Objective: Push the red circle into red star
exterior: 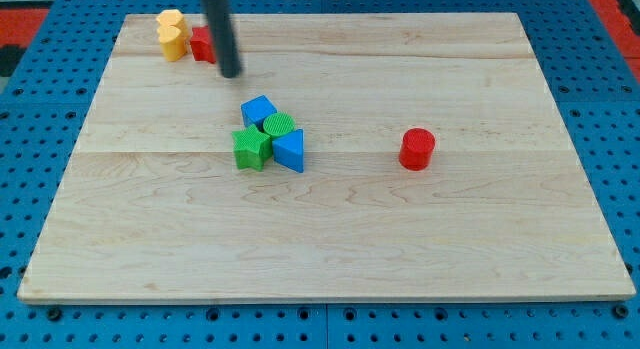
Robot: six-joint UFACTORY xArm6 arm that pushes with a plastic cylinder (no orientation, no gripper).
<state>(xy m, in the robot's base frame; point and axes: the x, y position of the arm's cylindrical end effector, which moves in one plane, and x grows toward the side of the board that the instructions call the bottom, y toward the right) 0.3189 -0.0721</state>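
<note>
One red circle (417, 149) sits well apart from my tip (231, 73).

Two red blocks (417, 149), two yellow (171, 34), two blue (259, 111), two green (251, 148).

Backdrop, single view:
- Wooden board (330, 239): pale, light grain, several planks joined lengthwise, seams running left-right; fills most of frame; front edge near view's bottom.
- Blue pegboard surface (40, 99): under and around board; regular grid of small dark holes; visible at left, right, bottom margins.
- Red patches (28, 14): top-left and top-right corners, beyond blue area; detail unclear.
- Light: even, soft, diffuse; short faint shadows; no glare on wood.
</note>
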